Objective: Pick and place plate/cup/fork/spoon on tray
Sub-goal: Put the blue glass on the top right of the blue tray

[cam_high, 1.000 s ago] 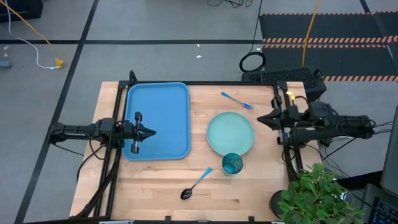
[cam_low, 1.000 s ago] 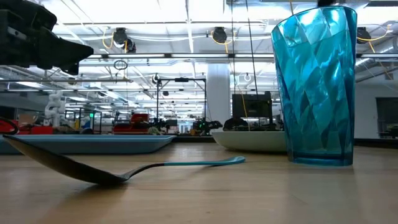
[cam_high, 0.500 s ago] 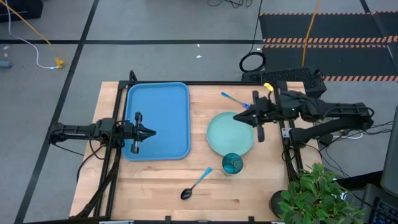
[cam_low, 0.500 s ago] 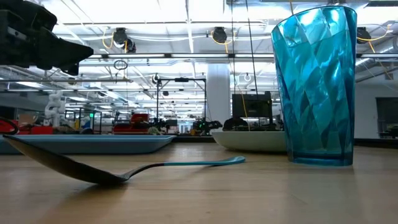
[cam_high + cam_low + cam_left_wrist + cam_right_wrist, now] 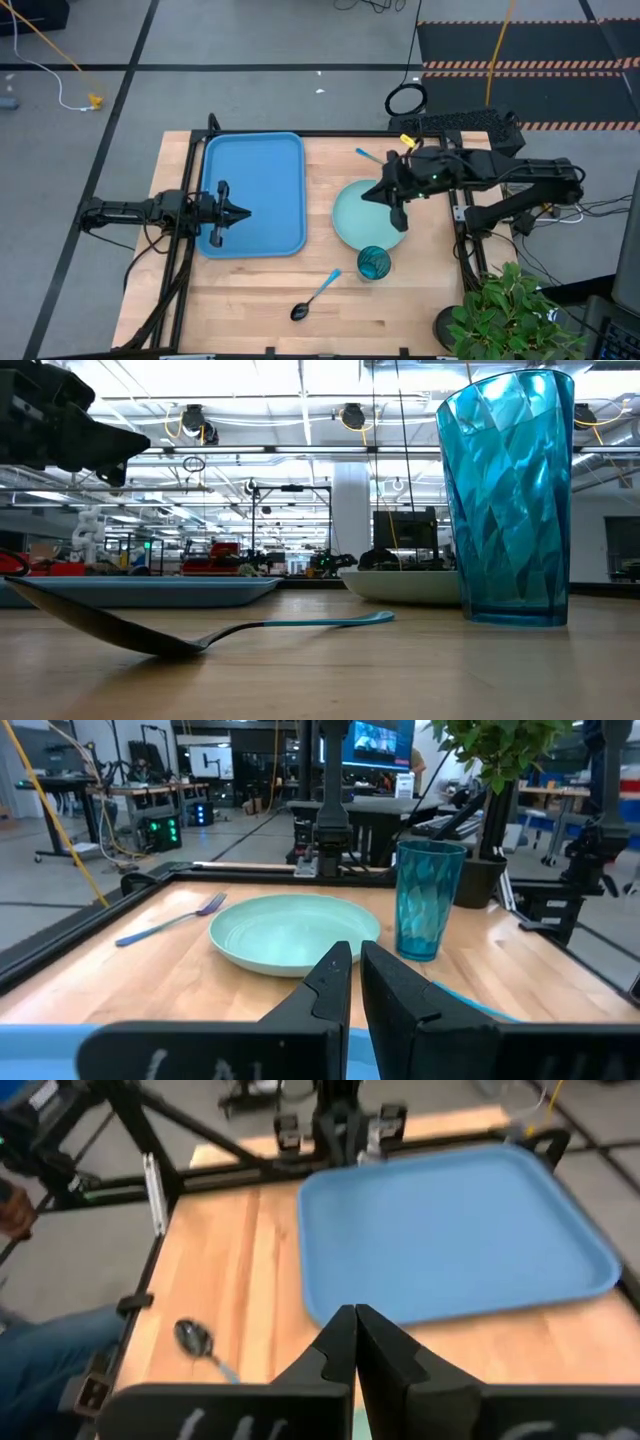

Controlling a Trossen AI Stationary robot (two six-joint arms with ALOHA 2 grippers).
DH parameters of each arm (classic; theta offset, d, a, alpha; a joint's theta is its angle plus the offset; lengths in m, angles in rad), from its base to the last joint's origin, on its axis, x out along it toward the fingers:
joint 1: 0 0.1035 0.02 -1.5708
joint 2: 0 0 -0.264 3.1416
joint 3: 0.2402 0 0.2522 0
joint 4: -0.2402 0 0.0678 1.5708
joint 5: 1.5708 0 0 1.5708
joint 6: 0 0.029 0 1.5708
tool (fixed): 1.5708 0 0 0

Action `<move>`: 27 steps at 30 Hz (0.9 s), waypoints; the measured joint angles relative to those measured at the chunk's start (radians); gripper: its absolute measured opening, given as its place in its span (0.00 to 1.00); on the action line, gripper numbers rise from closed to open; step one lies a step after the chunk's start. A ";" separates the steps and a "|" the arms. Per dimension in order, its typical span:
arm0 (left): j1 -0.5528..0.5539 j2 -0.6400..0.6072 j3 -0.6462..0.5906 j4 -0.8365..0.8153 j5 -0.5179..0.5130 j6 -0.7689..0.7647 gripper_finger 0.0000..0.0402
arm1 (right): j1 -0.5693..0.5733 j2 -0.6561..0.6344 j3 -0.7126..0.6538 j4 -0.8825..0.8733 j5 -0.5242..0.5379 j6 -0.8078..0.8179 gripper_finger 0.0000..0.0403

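The blue tray (image 5: 253, 190) lies at the table's left. The mint-green plate (image 5: 365, 222) lies right of it, with the teal cup (image 5: 373, 263) standing at its near edge. The spoon (image 5: 315, 296) lies near the front edge, its black bowl (image 5: 299, 312) toward the front. The fork (image 5: 366, 156) lies behind the plate, partly hidden by my right arm. My left gripper (image 5: 245, 211) is shut and empty over the tray. My right gripper (image 5: 363, 196) is shut and empty above the plate's far left part.
A potted plant (image 5: 505, 310) stands off the table's front right corner. Bare wood lies between tray and plate and along the front edge. In the low view the cup (image 5: 510, 500) and spoon (image 5: 200, 635) stand close to the camera.
My right gripper has gone from the table's right edge toward the left, and now stands over the plate, covering part of the fork. Its fingers have stayed shut. The things on the table have not moved.
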State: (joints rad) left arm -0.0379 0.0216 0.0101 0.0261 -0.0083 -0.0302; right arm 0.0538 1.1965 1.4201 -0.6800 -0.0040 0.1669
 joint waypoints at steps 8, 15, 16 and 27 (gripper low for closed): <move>0.000 0.013 0.028 0.003 -0.013 -0.006 0.08 | 0.074 0.030 0.008 -0.094 0.005 0.072 0.00; 0.000 0.178 0.273 -0.096 -0.019 -0.001 0.08 | 0.151 0.048 -0.020 -0.097 0.059 0.099 0.00; 0.000 0.211 0.320 -0.130 -0.019 0.002 0.08 | 0.158 0.052 -0.023 -0.097 0.058 0.107 0.00; -0.029 0.587 0.751 -0.348 -0.019 0.035 0.08 | 0.273 0.116 -0.026 -0.119 0.056 0.169 0.00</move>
State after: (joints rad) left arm -0.0668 0.6089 0.7615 -0.3219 -0.0277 0.0049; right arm 0.3264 1.3124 1.3937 -0.7990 0.0525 0.3356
